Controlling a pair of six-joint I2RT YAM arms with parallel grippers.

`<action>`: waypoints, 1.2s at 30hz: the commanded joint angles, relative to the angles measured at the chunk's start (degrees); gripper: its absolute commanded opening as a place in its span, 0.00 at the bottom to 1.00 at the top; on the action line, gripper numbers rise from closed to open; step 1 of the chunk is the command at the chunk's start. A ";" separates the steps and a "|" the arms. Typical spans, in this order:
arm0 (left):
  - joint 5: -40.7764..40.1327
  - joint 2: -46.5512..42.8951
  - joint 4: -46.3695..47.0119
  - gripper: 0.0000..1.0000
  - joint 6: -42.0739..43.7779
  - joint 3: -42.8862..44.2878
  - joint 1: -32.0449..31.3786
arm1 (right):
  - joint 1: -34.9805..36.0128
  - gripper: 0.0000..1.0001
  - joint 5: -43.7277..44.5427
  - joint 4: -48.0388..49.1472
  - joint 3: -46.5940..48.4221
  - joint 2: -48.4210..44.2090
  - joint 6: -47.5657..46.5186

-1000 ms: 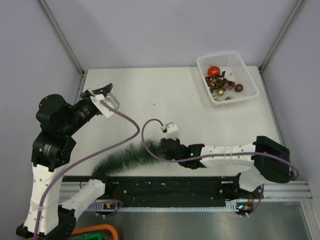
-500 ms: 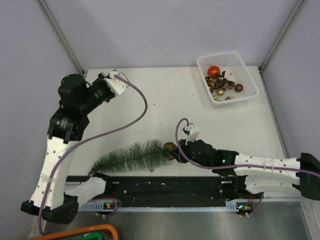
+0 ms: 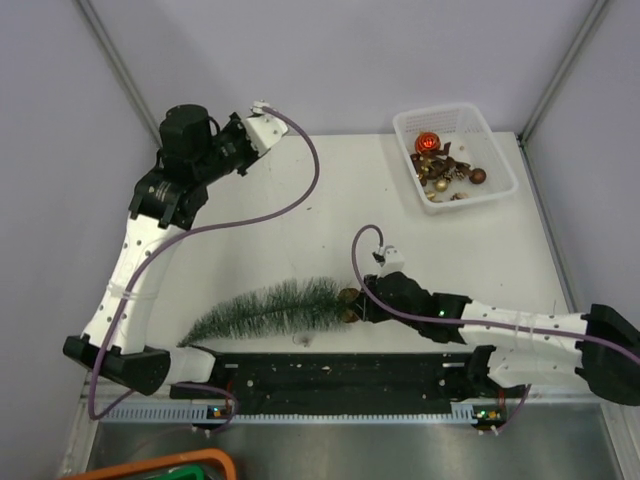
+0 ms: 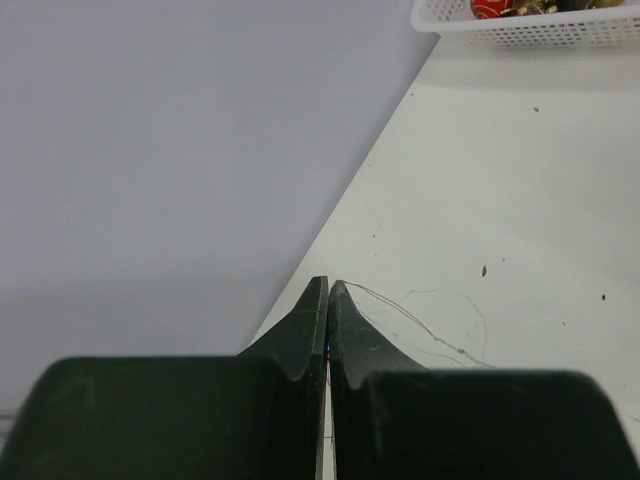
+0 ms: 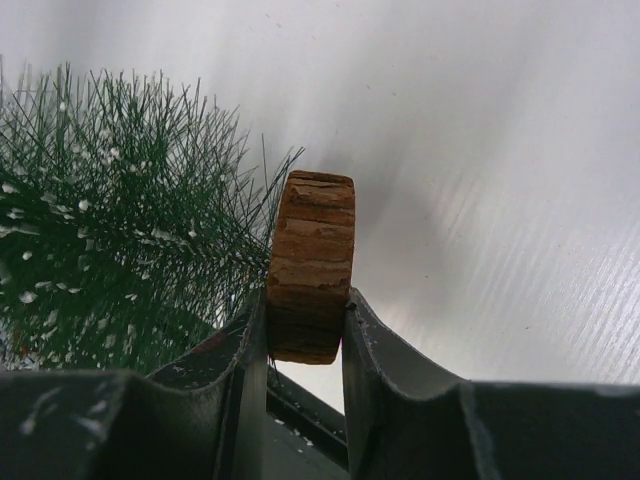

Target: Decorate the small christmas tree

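The middle of the white tabletop (image 3: 300,200) lay open; a white perforated plastic basket (image 3: 478,198) blocked the far right corner, a green bottle-brush tree (image 3: 270,308) the near edge.

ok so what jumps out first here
The small christmas tree lies on its side near the front edge of the table, its wooden disc base pinched in the right gripper. Next, the white basket of red and brown baubles at the far right corner.

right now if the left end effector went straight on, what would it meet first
Likely the wall, near where it meets the table; depth is unclear. The basket sits off to the right.
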 commanded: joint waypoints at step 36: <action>-10.45 18.71 3.65 0.00 -0.76 20.98 -3.87 | -24.24 0.00 -33.13 22.96 -12.08 0.62 6.18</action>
